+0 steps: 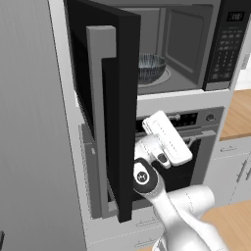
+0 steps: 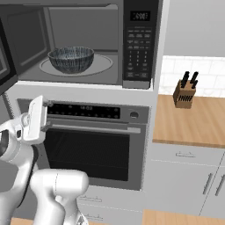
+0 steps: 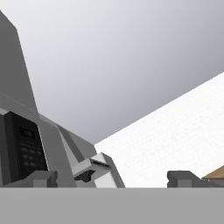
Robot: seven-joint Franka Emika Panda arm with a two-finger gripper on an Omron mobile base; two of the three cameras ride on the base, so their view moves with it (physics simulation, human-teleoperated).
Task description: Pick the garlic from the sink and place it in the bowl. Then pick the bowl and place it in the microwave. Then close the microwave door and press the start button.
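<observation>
Jaws stand wide apart and hold nothing; in the hand view you can see their two fingertips (image 3: 43,178) far apart at the bottom edge, aimed up past the microwave (image 3: 24,148) towards bare wall. Your gripper (image 1: 171,117) sits low, in front of the oven (image 2: 94,145), just below the microwave's floor. From the left base view, the microwave door (image 1: 105,98) lies at about ten o'clock from the jaws, swung fully open towards you, its long vertical handle (image 1: 100,122) running twelve to six. The bowl (image 2: 71,59) already rests on the turntable (image 2: 103,66) inside the cavity, at about twelve o'clock from the jaws; whether the garlic lies in it you cannot tell. By my reading, closing comes next: you must get the hand round to the door's outer face and push it towards three o'clock. The keypad (image 2: 137,48) waits on the microwave's right.
</observation>
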